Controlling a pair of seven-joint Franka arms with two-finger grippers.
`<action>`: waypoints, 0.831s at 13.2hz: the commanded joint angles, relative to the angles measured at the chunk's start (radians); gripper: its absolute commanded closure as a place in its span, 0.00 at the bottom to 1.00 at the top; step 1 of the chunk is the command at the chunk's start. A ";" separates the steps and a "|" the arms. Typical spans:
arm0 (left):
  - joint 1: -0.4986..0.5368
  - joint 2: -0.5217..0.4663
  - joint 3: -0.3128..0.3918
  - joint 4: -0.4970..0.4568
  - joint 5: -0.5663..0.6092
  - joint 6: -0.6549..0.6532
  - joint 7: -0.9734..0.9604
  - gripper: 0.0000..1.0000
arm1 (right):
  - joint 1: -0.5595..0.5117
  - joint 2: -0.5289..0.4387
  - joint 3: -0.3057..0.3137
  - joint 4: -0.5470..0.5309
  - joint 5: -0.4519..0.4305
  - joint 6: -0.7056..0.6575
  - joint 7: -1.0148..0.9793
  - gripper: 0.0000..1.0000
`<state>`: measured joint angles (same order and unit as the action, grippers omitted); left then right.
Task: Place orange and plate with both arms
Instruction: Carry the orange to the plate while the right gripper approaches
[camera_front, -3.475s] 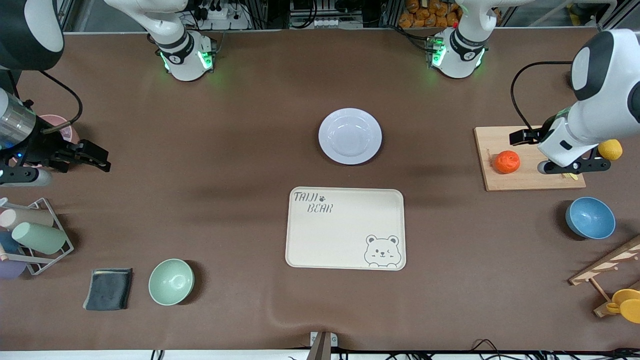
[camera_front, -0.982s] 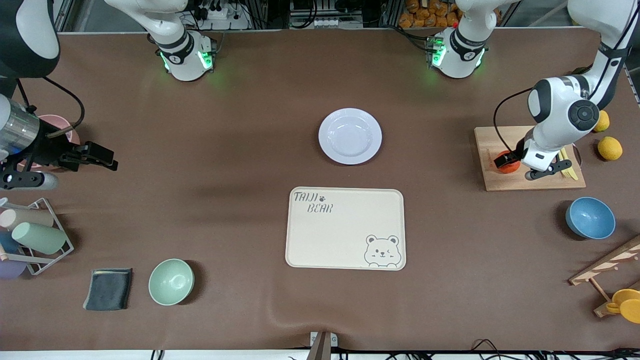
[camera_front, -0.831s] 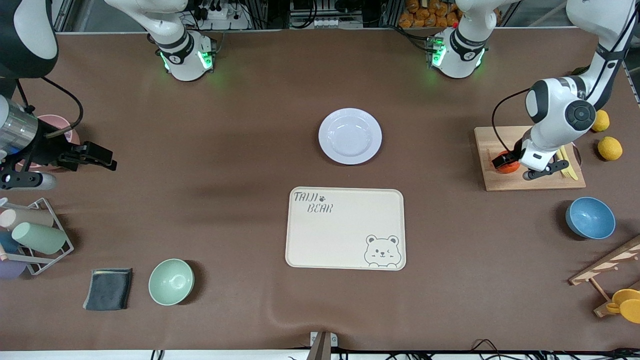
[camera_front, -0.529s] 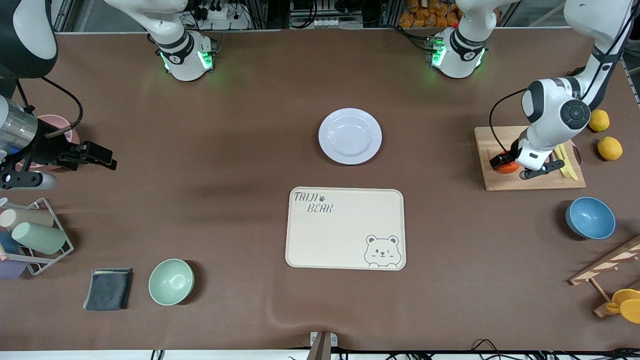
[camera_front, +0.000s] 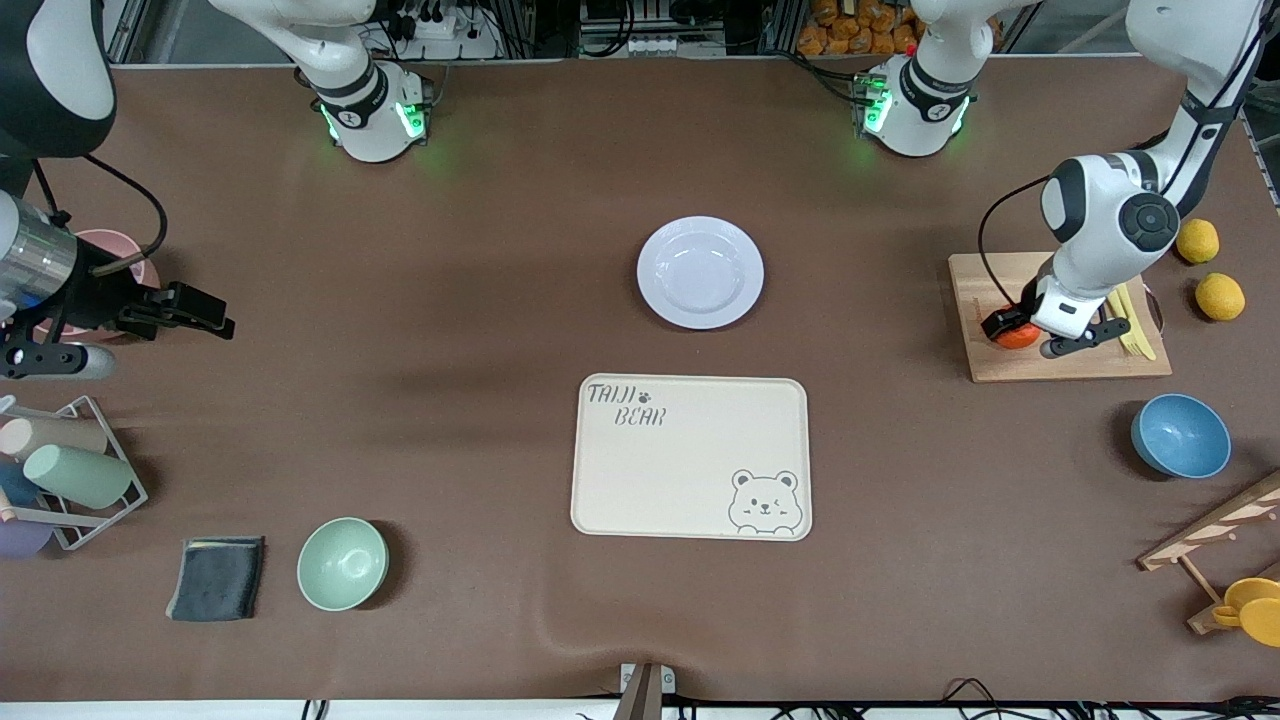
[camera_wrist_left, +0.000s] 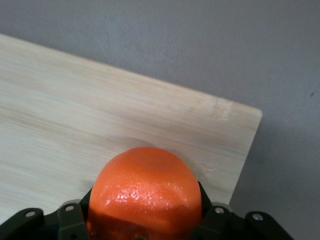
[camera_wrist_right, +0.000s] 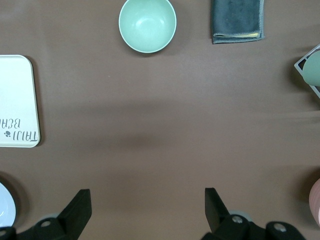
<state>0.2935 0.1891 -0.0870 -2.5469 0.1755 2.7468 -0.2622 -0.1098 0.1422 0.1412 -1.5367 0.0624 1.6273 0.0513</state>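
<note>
The orange rests on a wooden cutting board toward the left arm's end of the table. My left gripper is down on it and shut on the orange, with a dark finger pressed to each side. The white plate lies on the table between the two arms' bases, farther from the front camera than the cream bear tray. My right gripper waits open over the right arm's end of the table, nothing between its fingers.
Two yellow fruits lie beside the board and a blue bowl stands nearer the front camera. A pale green bowl, a grey cloth and a wire cup rack occupy the right arm's end.
The left gripper has come down onto the orange on the board and shut on it over the last second. The right arm has stayed where it was.
</note>
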 joint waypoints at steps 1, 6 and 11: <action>0.006 -0.104 -0.023 -0.004 0.027 -0.086 -0.022 0.90 | -0.008 0.005 0.008 0.007 0.014 -0.009 0.005 0.00; 0.009 -0.186 -0.199 0.129 0.025 -0.359 -0.086 0.94 | 0.007 0.007 0.009 -0.006 0.040 -0.006 0.012 0.00; 0.004 -0.180 -0.383 0.319 0.013 -0.625 -0.110 0.94 | 0.050 0.008 0.011 -0.039 0.077 0.023 0.090 0.00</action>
<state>0.2896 -0.0026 -0.3858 -2.2923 0.1755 2.2038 -0.3357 -0.0808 0.1483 0.1494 -1.5630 0.1225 1.6316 0.0839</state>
